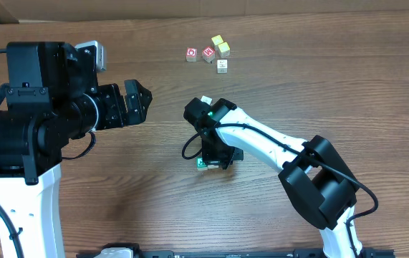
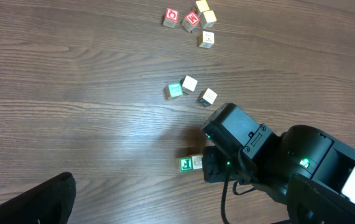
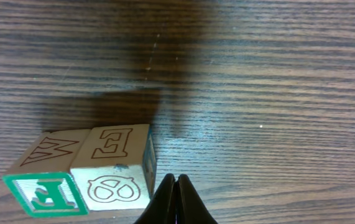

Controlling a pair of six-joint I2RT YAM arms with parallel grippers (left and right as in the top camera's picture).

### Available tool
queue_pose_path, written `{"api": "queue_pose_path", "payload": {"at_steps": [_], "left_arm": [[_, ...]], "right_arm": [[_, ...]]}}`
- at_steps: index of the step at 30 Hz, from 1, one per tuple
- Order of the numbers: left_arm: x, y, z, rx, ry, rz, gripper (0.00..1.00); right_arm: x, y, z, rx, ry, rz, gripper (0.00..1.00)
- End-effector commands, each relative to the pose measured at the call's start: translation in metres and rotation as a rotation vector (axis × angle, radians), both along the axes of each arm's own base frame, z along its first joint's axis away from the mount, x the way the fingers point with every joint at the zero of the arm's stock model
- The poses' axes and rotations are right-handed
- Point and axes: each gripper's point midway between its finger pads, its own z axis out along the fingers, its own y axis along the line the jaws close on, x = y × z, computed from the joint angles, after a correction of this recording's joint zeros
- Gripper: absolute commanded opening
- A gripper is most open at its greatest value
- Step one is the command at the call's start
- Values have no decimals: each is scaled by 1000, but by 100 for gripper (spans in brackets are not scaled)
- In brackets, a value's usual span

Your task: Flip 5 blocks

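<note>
- The green block [image 3: 40,190] and the E block [image 3: 118,165] sit touching, side by side, on the tabletop [image 3: 276,93].
- Both look like light, stiff wood with smooth faces. Expect them to skid or tumble at a nudge rather than give.
- Take hold across two opposite side faces, low down, so a roll of the wrist brings a new face up. Because the two touch, each has one side face blocked. You'll probably have to part them first or grip along the faces that stay free.
- Your right hand [image 3: 176,196] is pressed together and pinches nothing. Its tips stand just beside the E block's free side face. I cannot tell whether they touch it.
- Three more blocks [image 2: 189,83] lie loose close to the pair. Farther out, a few pale and yellow ones [image 2: 206,39] bunch next to two red cubes [image 2: 171,17].
- Your left hand [image 1: 141,102] is spread wide and empty, well apart from every block.
</note>
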Motion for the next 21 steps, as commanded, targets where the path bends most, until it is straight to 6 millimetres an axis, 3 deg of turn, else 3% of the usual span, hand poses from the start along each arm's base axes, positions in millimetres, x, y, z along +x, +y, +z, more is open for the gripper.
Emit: {"api": "queue_pose_path", "payload": {"at_steps": [1,21], "left_arm": [[-1,1,8,3,-29,-6,100],[-1,1,8,3,-29,-6,100]], "right_arm": [[-4,3,2,26,20,-7,4],[-7,7,3,55,50,-13,4]]}}
